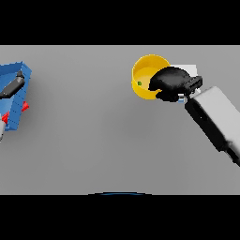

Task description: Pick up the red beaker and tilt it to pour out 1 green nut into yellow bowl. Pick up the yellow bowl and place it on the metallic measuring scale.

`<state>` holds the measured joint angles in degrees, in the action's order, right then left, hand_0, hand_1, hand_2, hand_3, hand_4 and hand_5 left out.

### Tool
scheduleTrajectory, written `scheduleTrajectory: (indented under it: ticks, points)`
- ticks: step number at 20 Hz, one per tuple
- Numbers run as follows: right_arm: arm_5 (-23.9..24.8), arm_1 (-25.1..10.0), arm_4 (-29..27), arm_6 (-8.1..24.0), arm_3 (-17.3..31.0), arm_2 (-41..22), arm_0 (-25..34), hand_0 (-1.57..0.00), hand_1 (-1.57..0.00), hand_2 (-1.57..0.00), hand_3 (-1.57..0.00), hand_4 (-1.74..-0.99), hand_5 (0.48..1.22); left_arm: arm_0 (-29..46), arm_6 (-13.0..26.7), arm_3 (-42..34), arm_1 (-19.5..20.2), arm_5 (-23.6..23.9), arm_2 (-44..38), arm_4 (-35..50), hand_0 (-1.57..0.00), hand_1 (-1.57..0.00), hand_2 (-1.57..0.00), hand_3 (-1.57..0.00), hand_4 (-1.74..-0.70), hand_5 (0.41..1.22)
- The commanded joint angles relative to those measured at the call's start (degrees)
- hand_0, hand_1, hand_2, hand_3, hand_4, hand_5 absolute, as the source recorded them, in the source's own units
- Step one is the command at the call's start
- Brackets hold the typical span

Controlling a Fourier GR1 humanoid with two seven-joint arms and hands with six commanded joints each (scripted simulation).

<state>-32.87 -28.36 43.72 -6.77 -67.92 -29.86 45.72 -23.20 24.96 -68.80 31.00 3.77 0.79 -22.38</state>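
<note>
Right hand (171,80) curled over yellow bowl (144,75) rim, gripping for transfer; green nut (139,84) inside; scale (191,69) just to the right.

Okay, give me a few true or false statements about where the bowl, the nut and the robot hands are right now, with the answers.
1. The yellow bowl holds a green nut. True.
2. The right robot hand is at the bowl's rim. True.
3. The bowl sits at the table's left edge. False: it is upper right of centre.
4. The left robot hand is over the bowl. False: it is far left, by a blue container.
</note>
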Motion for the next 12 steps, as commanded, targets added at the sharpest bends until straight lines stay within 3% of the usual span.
scheduleTrajectory:
  ticks: [1, 9, 12]
  points:
    - [0.71, -1.00, 0.04, -1.17, 1.14, 0.71, 0.19, -1.57, -1.57, -1.50, -1.24, -1.741, 1.221, 0.26, -0.51, -0.02, 0.18, 0.01, 0.00, -0.08, 0.00, 0.00, 0.00, 0.00, -0.74, 0.710]
    - [8.55, -3.11, 1.24, -3.45, 14.70, 5.41, 3.09, -1.57, -1.57, -1.51, -1.17, -1.741, 1.221, -0.28, 0.31, 0.13, 0.28, -0.79, -0.28, 0.37, 0.00, 0.00, 0.00, 0.00, -0.73, 0.696]
    - [12.67, -3.16, 2.81, -4.71, 20.92, 5.91, 3.65, -1.57, -1.57, -1.48, -1.23, -1.741, 1.221, 0.05, 0.23, -0.17, 0.01, -0.47, -0.14, 0.19, 0.00, 0.00, 0.00, 0.00, -0.73, 0.685]
